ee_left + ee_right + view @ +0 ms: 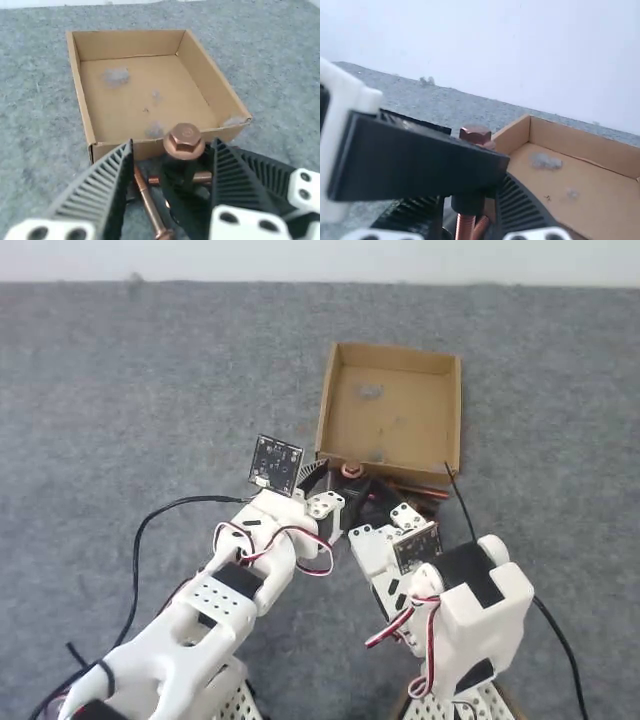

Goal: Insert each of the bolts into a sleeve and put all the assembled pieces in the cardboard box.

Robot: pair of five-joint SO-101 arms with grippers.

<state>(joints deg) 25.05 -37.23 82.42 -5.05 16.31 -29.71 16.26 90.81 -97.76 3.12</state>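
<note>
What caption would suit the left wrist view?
Copper bolt upright between open ribbed jaws, cardboard box waiting beyond.

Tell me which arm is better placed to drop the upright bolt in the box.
Right, probably: the right gripper seems to hold the bolt beside the box; the left gripper is open.

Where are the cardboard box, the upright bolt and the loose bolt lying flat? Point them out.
cardboard box (127,45), left wrist view, inner back wall.
upright bolt (184,140), left wrist view, hex head.
loose bolt (148,202), left wrist view, middle of shank.
</note>
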